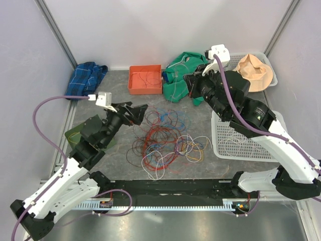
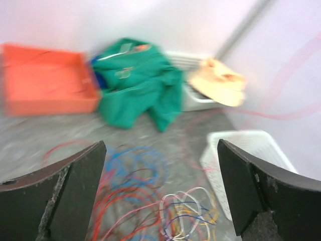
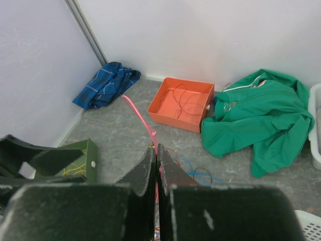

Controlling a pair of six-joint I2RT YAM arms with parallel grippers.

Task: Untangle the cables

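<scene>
At the middle of the desk (image 1: 116,93), found the cables (image 1: 163,141) heaped in one loose tangle of red, orange, blue, yellow and white loops, lying flat on the grey surface. Found the left hand (image 1: 136,112) at the heap's far-left edge, raised over the outermost loops, jaws spread wide and gripping nothing; from its wrist view, saw the tangle below and ahead, between the two fingers (image 2: 75,191). Found the right hand (image 3: 156,148) off the heap's far-right side, near the green garment (image 1: 178,75), fingers pressed together on a single pink cable (image 3: 136,111), and saw that strand rising from the tips toward the far left, with more red wire showing low between the fingers. Noted a thin dark wire coiled inside the orange tray (image 1: 132,83) beyond the heap, and pale wire in the white basket (image 1: 216,145) just right of it, both apart from either hand.
</scene>
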